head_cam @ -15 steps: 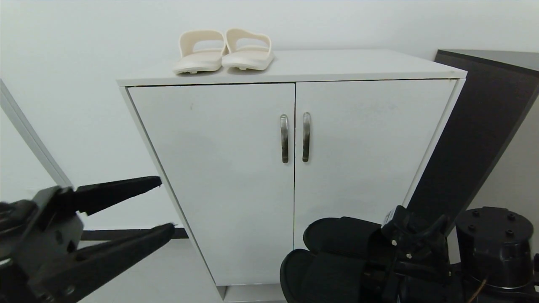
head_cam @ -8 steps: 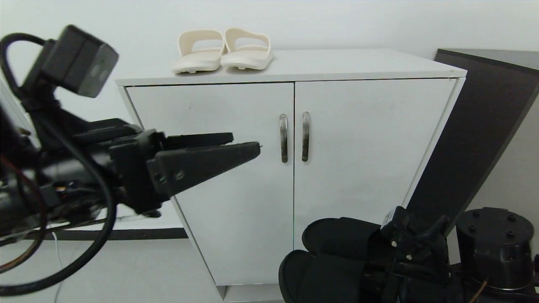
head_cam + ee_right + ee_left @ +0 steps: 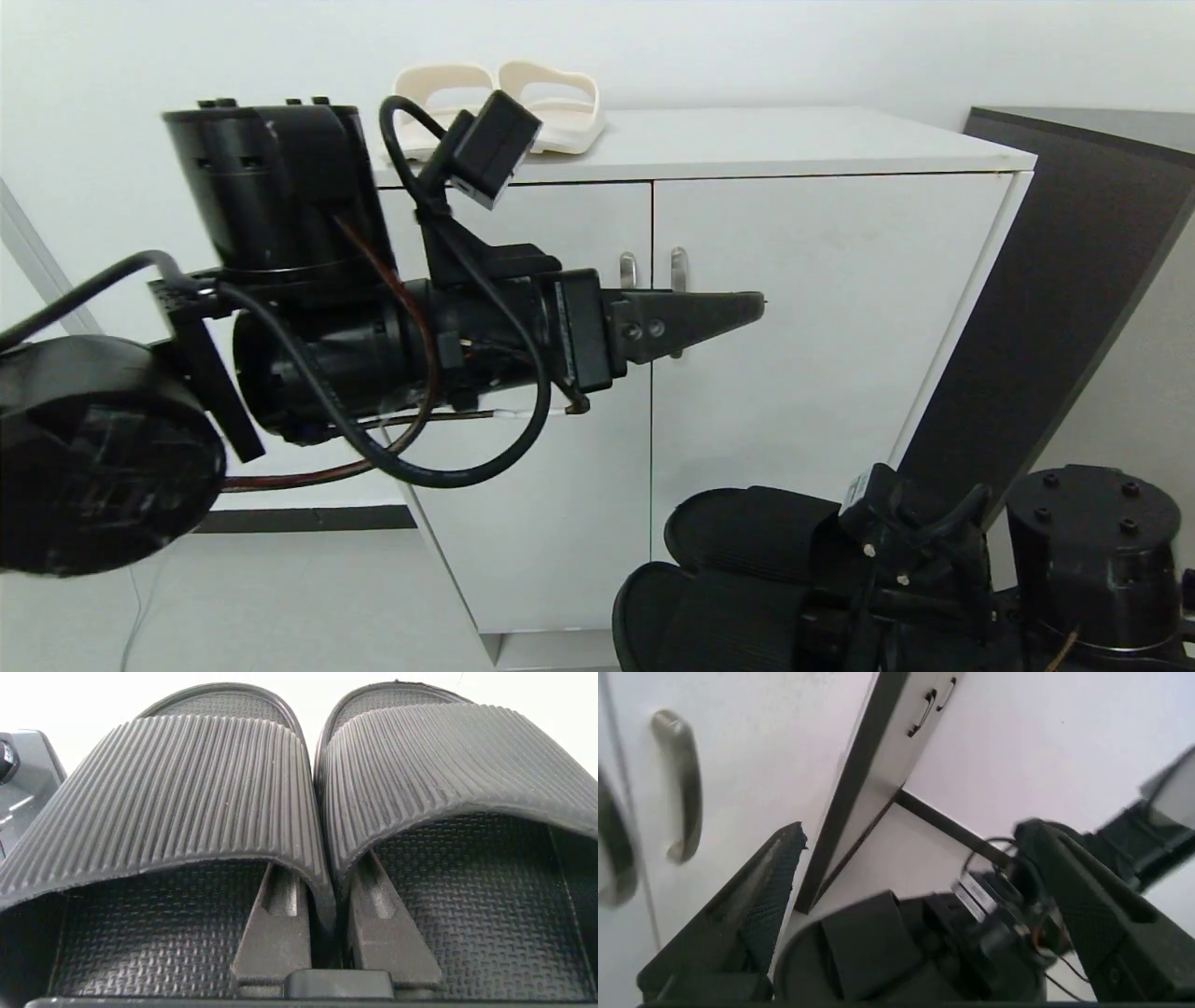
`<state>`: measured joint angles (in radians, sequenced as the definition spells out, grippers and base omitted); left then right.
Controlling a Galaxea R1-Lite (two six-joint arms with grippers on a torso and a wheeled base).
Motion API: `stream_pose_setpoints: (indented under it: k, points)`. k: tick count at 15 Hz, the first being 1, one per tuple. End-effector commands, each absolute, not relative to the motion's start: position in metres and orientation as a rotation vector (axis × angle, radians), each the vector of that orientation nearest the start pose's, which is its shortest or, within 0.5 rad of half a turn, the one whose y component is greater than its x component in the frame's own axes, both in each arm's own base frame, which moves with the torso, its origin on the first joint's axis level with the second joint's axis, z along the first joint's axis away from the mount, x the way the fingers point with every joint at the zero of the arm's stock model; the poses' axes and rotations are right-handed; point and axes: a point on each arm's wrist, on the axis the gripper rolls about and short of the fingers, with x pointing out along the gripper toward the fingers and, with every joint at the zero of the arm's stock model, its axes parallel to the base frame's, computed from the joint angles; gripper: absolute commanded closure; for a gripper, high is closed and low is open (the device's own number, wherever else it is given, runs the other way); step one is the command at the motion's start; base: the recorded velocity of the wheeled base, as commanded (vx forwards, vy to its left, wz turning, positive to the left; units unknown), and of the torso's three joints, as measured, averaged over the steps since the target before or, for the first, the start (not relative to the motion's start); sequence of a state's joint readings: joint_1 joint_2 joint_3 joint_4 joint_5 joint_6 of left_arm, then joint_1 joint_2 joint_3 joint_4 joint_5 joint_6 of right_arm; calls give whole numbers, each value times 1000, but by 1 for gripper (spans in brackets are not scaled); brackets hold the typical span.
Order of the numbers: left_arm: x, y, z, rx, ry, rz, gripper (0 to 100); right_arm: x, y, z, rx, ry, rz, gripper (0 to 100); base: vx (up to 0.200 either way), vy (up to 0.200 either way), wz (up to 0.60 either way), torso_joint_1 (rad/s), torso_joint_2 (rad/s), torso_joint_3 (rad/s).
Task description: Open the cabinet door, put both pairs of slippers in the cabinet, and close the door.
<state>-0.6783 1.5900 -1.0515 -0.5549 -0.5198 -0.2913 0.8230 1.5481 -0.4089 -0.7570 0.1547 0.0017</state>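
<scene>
Since a second ago, the left gripper (image 3: 738, 313) has been brought from the lower left of the head view up to mid-frame and turned edge-on. Its fingers are now placed in front of the two door handles (image 3: 679, 261), whose lower parts are covered. The cream slippers (image 3: 560, 112), side by side on the cabinet (image 3: 822, 327) top at upper centre, are now partly hidden behind the arm. Both doors are seen closed, as before. The black slippers (image 3: 738, 560) have been kept at the lower right by the right gripper (image 3: 896, 551).

How far the left jaws are parted cannot be judged in the head view. In the left wrist view the left gripper (image 3: 913, 833) is shown spread wide with nothing held, and one handle (image 3: 677, 784) is seen just beyond one finger (image 3: 757, 905).

In the right wrist view, the right gripper (image 3: 325, 873) is seen clamped on the adjoining inner sides of the black slippers (image 3: 187, 793), one finger (image 3: 276, 924) under each ribbed strap.
</scene>
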Motion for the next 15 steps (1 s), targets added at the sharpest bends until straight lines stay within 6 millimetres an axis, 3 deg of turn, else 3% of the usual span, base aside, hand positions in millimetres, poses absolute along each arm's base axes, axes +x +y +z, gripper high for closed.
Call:
stream_pose_setpoints:
  k: [1,6,15]
  points:
    - [243,-211,261,-264,211,-1187,0,153,171,133,-130,384,965,100,0,0,0,0,0,0]
    - [263,-220,257,-268,194,-1084,0,155,172,130,-134,397,964,100,0,0,0,0,0,0]
    - [281,-223,254,-275,165,-900,0,155,172,130,-135,394,965,100,0,0,0,0,0,0]
